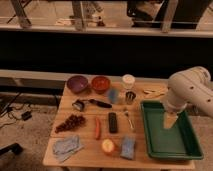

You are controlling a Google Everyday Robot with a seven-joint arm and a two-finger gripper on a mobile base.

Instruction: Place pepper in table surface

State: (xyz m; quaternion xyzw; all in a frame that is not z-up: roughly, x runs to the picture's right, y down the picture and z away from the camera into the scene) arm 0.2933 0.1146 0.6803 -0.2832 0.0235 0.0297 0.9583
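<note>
From my station I saw the gripper (170, 121) hanging over the green tray (175, 145) at the right end of the table surface (92, 155), pointing down from the bulky white arm (191, 91). Its jaws stood wide, with nothing between them. The pepper (97, 128) lay flat on the bare wood near the middle of the table, well apart from the gripper. It lay lengthwise just beside the black remote (113, 122), with the dark bunch of grapes (71, 122) to its other side. In front of it sat the apple (107, 146), with a blue sponge (128, 147) on one side and a crumpled grey-blue cloth (66, 146) on the other. Along the far edge stood a purple bowl (77, 83), a red-orange bowl (100, 83) and a white cup (128, 81). A small metal cup (130, 97) stood just in front of the white one. A black-handled tool (92, 103) lay between the bowls and the pepper. Any print on the cup or the remote was too small for me to read.
</note>
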